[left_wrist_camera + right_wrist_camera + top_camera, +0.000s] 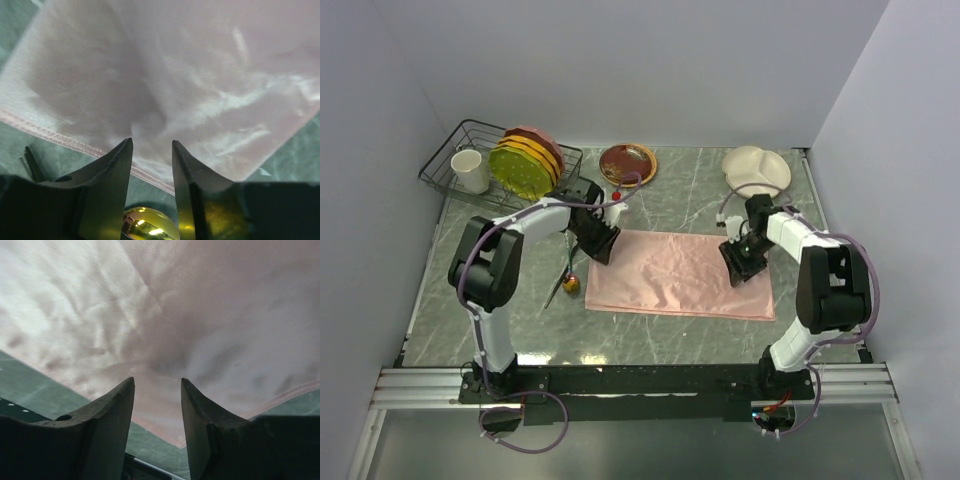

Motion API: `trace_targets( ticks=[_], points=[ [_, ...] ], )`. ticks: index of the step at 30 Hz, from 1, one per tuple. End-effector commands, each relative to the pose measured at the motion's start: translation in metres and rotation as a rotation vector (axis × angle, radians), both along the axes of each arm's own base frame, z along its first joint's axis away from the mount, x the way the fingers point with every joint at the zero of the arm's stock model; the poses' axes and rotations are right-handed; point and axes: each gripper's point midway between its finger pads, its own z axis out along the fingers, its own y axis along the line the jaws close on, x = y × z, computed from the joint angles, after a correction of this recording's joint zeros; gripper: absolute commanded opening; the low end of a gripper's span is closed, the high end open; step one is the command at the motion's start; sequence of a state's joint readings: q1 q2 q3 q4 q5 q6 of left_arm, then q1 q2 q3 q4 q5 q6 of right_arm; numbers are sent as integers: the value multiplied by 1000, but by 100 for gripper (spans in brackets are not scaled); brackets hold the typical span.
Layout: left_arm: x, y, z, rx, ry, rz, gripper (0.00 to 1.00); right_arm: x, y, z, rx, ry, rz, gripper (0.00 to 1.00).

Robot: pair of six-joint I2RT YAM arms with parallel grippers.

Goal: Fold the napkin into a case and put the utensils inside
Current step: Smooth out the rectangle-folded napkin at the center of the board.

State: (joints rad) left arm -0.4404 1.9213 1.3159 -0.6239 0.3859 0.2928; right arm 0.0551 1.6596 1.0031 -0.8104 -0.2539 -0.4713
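Table [690,190]: green marbled top, bearing everything in play.
Napkin [680,272]: lying flat as a wide pink rectangle in the middle of the table, not yet narrowed into a case; its stitched hem is showing in both wrist views.
Left gripper [601,243]: hovering over the napkin's far left corner, jaws parted by a narrow gap with nothing between them.
Right gripper [741,262]: poised over the napkin's right edge, jaws likewise parted and gripping nothing.
Utensils [566,280]: waiting on the bare table just beside the napkin's left edge, gold heads and dark handles lying together.
Step in hand: folding is looking only part done; both arms appear to have just let go of the cloth.
Next move: probably calling for both grippers rising clear of the napkin, leaving the slippery satin lying flat.
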Motion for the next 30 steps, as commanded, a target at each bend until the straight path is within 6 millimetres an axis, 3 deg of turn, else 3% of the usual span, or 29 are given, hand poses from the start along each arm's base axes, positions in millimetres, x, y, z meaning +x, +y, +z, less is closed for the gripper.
trace_targets(
  ticks=[1, 3, 5, 6, 7, 9, 10, 11, 12, 14, 15, 16, 17, 18, 20, 21, 22, 23, 24, 25, 26, 28, 29, 30],
  points=[
    [24, -32, 117, -259, -185, -15, 55, 45, 22, 93, 188, -244, -75, 54],
    [36, -36, 177, -338, -327, 23, 64, 72, 31, 144, 266, -391, -97, 67],
    [54, -37, 223, -387, -492, 54, 80, 91, 35, 202, 308, -555, -93, 78],
    [54, -35, 249, -419, -553, 77, 88, 101, 37, 224, 331, -628, -115, 82],
    [59, -33, 262, -432, -602, 101, 96, 105, 39, 248, 353, -699, -126, 88],
    [65, -37, 285, -488, -692, 95, 98, 125, 44, 293, 429, -847, -181, 99],
    [67, -40, 290, -509, -704, 99, 99, 128, 46, 308, 461, -898, -200, 100],
    [76, -41, 290, -530, -728, 126, 99, 132, 48, 305, 502, -891, -262, 100],
    [80, -44, 291, -566, -710, 181, 99, 142, 51, 316, 550, -946, -264, 100],
    [85, -52, 291, -617, -665, 200, 99, 151, 63, 305, 616, -901, -241, 100],
    [80, -67, 271, -634, -555, 138, 99, 142, 80, 297, 692, -804, -173, 100],
    [75, -77, 265, -656, -487, 87, 99, 146, 91, 275, 740, -689, -152, 100],
    [76, -84, 273, -684, -448, 70, 99, 144, 98, 273, 784, -631, -123, 100],
    [80, -96, 249, -708, -307, 112, 99, 140, 107, 262, 835, -523, -154, 100],
    [67, -113, 237, -794, -147, 80, 99, 136, 120, 228, 919, -326, -259, 100],
    [63, -121, 223, -833, -7, 135, 99, 143, 123, 227, 952, -352, -257, 100],
    [63, -129, 230, -908, -2, 87, 99, 137, 127, 205, 969, -292, -291, 100],
    [60, -134, 204, -908, 92, 109, 99, 137, 131, 200, 987, -263, -321, 100],
    [56, -140, 199, -928, 183, 139, 99, 139, 134, 194, 997, -253, -322, 100],
    [55, -143, 193, -947, 214, 127, 99, 139, 139, 175, 995, -193, -337, 100],
    [59, -147, 173, -941, 264, 151, 99, 138, 143, 168, 999, -162, -341, 100],
    [62, -152, 163, -951, 333, 179, 99, 141, 146, 146, 989, -106, -366, 100],
    [66, -154, 145, -935, 370, 199, 99, 144, 145, 140, 992, -88, -384, 100],
    [67, -156, 140, -936, 396, 206, 99, 148, 146, 137, 999, -89, -384, 100]
  ],
)
